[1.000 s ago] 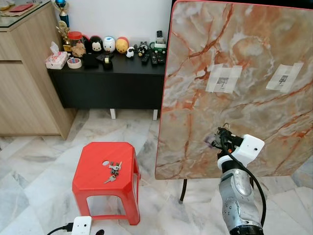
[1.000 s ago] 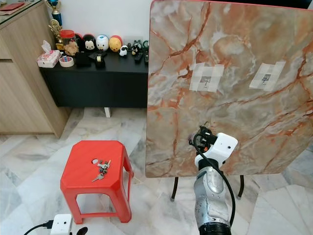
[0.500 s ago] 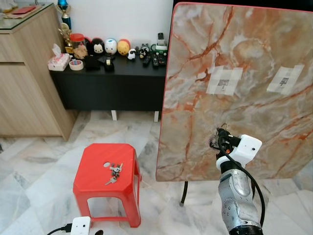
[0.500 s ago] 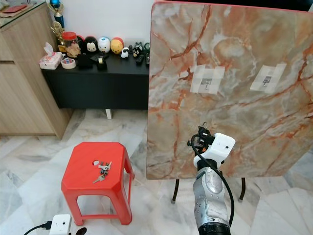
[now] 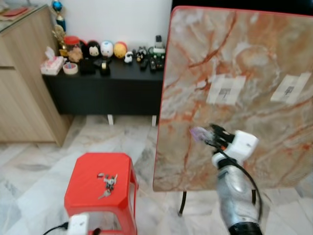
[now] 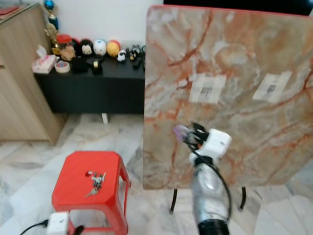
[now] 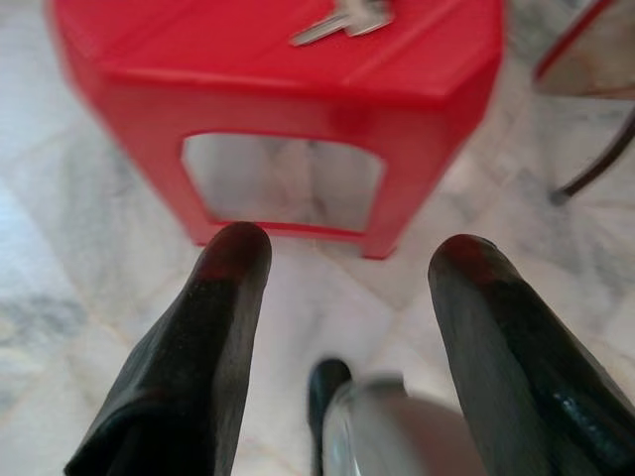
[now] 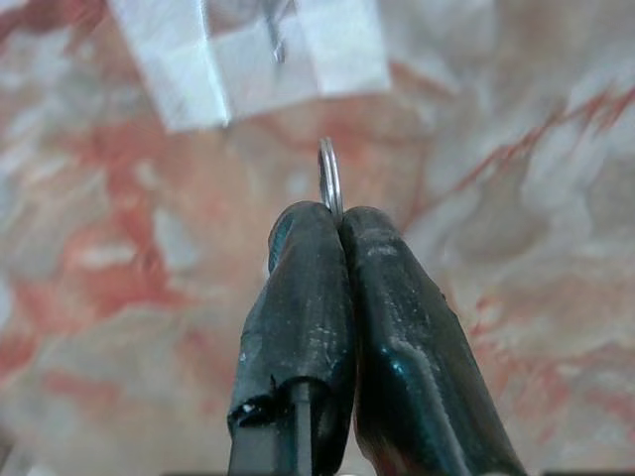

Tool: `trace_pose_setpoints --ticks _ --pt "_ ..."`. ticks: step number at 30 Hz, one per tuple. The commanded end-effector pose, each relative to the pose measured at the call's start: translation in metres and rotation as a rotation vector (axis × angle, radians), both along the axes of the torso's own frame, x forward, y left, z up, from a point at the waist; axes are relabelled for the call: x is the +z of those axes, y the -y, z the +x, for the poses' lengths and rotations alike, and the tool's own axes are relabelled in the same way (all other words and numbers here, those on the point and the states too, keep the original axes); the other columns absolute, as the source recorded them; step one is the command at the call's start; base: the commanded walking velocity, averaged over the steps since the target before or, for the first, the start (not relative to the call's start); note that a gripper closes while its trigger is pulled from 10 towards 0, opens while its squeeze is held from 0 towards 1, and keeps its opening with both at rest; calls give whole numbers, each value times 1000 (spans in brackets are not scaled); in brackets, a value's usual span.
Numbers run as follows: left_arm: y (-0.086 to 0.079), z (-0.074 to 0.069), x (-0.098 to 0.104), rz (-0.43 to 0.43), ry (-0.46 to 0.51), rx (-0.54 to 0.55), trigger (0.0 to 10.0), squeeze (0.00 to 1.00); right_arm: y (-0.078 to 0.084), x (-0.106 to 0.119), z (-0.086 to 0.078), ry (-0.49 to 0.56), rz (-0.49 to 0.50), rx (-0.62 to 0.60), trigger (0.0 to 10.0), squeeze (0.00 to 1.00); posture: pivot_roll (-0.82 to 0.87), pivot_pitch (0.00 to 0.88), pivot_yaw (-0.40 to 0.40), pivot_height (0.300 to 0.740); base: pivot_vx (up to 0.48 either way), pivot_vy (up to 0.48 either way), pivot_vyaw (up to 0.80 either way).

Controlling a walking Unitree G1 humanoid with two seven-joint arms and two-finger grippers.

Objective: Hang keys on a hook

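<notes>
My right gripper [image 8: 337,223] is pinched tight on a key ring [image 8: 329,177], raised in front of the marble board [image 5: 244,63] that stands upright on edge. The ring sticks straight out past my fingertips, seen edge-on as a thin sliver, its long axis in line with my fingers and aimed at the board. It points towards the taped hook [image 8: 276,30] on the board, close below it but not touching. From my head, something purplish and blurred [image 5: 198,132] shows at the gripper's tip, against the board's lower left part. A second taped hook [image 5: 287,89] sits further right on the board. Left of the board, more keys [image 5: 107,180] lie loose on the red stool [image 5: 83,188]. My left gripper [image 7: 342,268] hangs low before the stool, fingers spread wide and holding nothing.
</notes>
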State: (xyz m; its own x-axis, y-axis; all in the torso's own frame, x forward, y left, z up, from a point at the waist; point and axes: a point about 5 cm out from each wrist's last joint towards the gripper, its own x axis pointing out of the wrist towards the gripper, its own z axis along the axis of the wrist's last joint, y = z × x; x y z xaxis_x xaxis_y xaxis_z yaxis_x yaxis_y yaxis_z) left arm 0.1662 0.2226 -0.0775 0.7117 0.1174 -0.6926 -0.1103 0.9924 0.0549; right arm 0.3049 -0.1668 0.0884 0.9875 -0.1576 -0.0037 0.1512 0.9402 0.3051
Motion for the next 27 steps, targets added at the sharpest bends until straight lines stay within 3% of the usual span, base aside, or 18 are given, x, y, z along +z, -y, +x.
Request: trace_pose_setpoints --ticks 1,9,14,21,23,27 --pt "-10 -6 -1 16 -18 26 10000 0 -8 7 3 31 8 16 10000 0 63 0 -98 740 0 0 0" --pt "-9 -9 -2 16 -24 25 10000 0 15 13 -3 49 -70 -150 10000 0 58 0 -96 740 0 0 0" --pt "-7 -8 -2 15 -27 19 10000 0 30 24 4 62 -203 -219 10000 0 58 0 -96 740 0 0 0" --pt "-6 -7 -2 13 -23 20 10000 0 26 32 14 75 -305 -192 10000 0 60 0 -96 740 0 0 0" --pt "-6 -6 -2 13 -23 17 10000 0 25 36 20 79 -392 -182 10000 0 61 0 -96 740 0 0 0" --pt "-5 -4 -1 12 -21 17 10000 0 31 38 25 70 -410 -215 10000 0 63 0 -97 740 0 0 0"
